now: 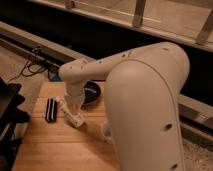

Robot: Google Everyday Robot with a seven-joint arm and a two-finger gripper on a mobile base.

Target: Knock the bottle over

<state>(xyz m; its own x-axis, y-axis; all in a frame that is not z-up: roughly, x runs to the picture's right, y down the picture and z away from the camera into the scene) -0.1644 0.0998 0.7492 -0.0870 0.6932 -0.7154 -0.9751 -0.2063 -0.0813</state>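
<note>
The bottle [73, 115] is a slim whitish plastic bottle. It lies tipped over on the wooden table [60, 145], pointing from upper left to lower right. My gripper [71, 103] hangs from the white arm [145, 100] right above and against the upper end of the bottle. The arm's big white body fills the right half of the view and hides most of the table's right side.
A black ridged block [50, 110] lies left of the bottle. A dark round dish [93, 94] sits behind the gripper. The rim of the translucent cup [105, 131] shows at the arm's edge. A black chair [9, 110] stands left of the table.
</note>
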